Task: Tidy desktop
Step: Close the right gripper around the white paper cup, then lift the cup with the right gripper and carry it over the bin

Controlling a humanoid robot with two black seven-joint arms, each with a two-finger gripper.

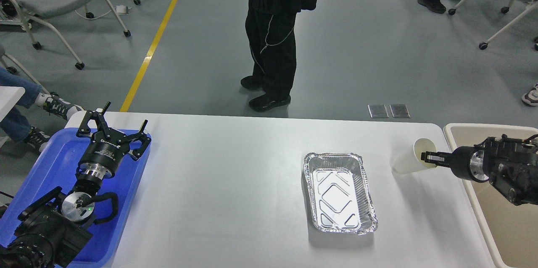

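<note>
Risk: cup (414, 156), pinched at rim by right hand (429, 157), could slip or crush and roll across bench (235, 175) instead of reaching bin (462, 131) just right of it. Thin rim grip would cause that. Left hand (119, 127), fingers spread and empty, hung over blue tray (130, 184) at bench's left edge. Bench white, smooth, round-cornered, filling lower view. Foil pan (339, 192) lay right of bench centre.
</note>
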